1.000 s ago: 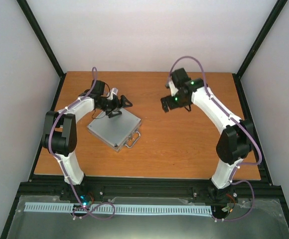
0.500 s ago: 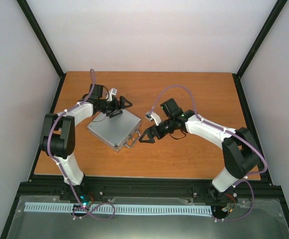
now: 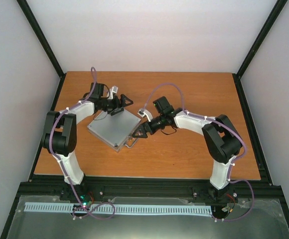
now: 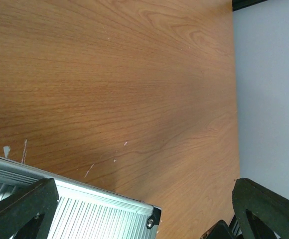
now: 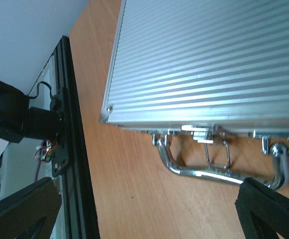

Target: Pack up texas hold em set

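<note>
The silver aluminium briefcase (image 3: 113, 127) lies shut and flat on the left middle of the table, its chrome handle (image 3: 130, 142) pointing to the near right. My left gripper (image 3: 122, 105) is open, low over the case's far corner (image 4: 152, 219), holding nothing. My right gripper (image 3: 137, 132) is open and low by the handle side. In the right wrist view the ribbed lid (image 5: 209, 59), the handle (image 5: 214, 173) and a latch (image 5: 209, 137) lie between and ahead of my fingers (image 5: 22, 209). Chips, card decks and dice are not in view.
The wooden table (image 3: 184, 154) runs to a black frame rail (image 5: 70, 124) on the left with the left arm's base (image 5: 15, 114) beyond it. White walls (image 4: 269, 89) close the back and sides.
My right arm has swung from the far right middle down and left to the case's handle side. My left gripper has stayed over the case's far corner.
</note>
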Robot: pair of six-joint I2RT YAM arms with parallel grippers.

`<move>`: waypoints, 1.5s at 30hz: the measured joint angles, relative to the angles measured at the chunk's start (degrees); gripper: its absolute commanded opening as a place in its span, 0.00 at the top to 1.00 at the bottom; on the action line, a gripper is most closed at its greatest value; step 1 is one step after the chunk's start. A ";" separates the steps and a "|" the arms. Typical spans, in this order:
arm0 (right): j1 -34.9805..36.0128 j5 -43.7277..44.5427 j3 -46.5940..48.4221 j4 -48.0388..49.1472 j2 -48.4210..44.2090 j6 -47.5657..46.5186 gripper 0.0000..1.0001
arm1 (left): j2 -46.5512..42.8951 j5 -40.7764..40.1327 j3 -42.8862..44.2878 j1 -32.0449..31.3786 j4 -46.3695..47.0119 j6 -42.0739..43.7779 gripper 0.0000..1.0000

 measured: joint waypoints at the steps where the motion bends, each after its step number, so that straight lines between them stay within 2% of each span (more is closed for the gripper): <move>1: 0.04 0.15 0.63 0.02 0.31 -0.11 0.03 | 0.39 0.15 0.35 0.00 0.00 0.00 0.00; 14: 6.54 4.09 5.60 -0.22 8.68 -0.04 0.03 | 2.27 2.29 3.56 0.15 -3.45 1.55 0.00; 27: 7.28 13.68 7.80 -1.01 10.03 0.55 0.04 | 2.32 3.13 2.73 0.55 -3.08 3.06 0.00; 39: 7.61 11.50 9.33 -1.73 12.31 -0.96 0.04 | 2.25 3.48 1.70 0.74 -1.09 3.41 0.00; 45: 5.64 1.70 12.79 -2.73 16.06 -4.11 0.07 | 2.43 3.19 1.49 0.87 0.48 4.31 0.00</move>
